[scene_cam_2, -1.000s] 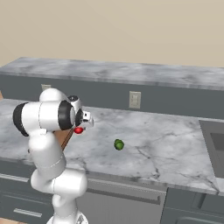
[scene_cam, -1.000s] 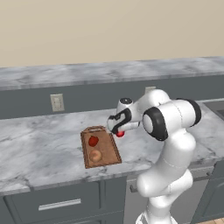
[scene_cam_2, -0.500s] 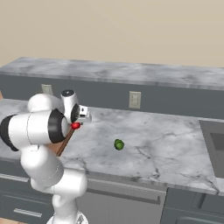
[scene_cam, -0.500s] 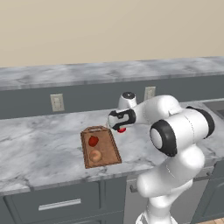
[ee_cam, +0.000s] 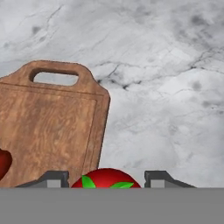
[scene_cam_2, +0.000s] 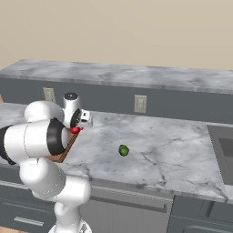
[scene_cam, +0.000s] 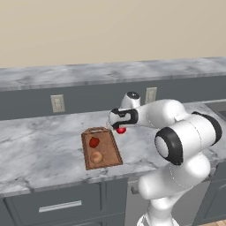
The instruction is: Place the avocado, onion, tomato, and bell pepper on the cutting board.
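Observation:
My gripper (scene_cam: 119,126) is shut on the tomato (scene_cam: 120,130), a bright-red ball with a green cap, held just off the right side of the cutting board (scene_cam: 107,149) near its handle end. In the hand view the tomato (ee_cam: 106,178) sits between the fingertips (ee_cam: 54,179), with the cutting board (ee_cam: 48,127) to the left below. On the board lie the deep-red bell pepper (scene_cam: 94,142) and the orange-brown onion (scene_cam: 96,156). The dark-green avocado (scene_cam_2: 123,150) rests on the counter, well right of the gripper (scene_cam_2: 77,127).
The marble counter (scene_cam: 39,150) runs left and right of the board. A backsplash with wall outlets (scene_cam: 57,103) stands behind. A sink (scene_cam_2: 225,152) lies at the far right of the counter. The front edge is close below the board.
The gripper has carried the tomato a little leftward toward the board's handle end. The arm's elbow has swung down and to the right.

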### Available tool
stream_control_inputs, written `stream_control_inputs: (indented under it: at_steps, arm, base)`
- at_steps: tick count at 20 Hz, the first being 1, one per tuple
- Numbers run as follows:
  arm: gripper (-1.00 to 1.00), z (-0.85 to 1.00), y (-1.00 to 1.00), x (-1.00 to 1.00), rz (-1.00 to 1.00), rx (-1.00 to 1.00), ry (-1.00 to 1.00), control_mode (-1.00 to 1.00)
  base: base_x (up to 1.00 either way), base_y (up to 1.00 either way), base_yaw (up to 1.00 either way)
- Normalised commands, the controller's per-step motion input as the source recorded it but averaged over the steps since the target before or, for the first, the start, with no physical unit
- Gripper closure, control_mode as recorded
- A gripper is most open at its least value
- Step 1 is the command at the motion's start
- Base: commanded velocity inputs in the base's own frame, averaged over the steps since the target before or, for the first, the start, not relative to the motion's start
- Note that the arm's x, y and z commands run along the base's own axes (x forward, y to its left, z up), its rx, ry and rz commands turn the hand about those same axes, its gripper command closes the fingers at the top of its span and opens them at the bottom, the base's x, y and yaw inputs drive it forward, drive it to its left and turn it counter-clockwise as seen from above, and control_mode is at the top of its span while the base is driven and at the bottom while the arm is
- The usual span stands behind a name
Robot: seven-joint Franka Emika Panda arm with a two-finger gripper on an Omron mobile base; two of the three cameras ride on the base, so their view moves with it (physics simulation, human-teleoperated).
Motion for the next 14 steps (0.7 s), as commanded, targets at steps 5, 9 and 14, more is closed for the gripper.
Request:
stream_control_inputs:
  at_steps: [5,9,14]
  arm:
    - [1.00,0.05,0.36,0.00,0.00,0.04,0.04,-1.00]
    - [1.00,0.00,0.16,0.00,0.00,0.00,0.01,-1.00]
    - [1.00,0.00,0.14,-0.04,0.00,0.00,0.00,-1.00]
  base:
    - [0.00,0.00,0.00]
    - [0.00,0.00,0.00]
    - [0.00,0.00,0.00]
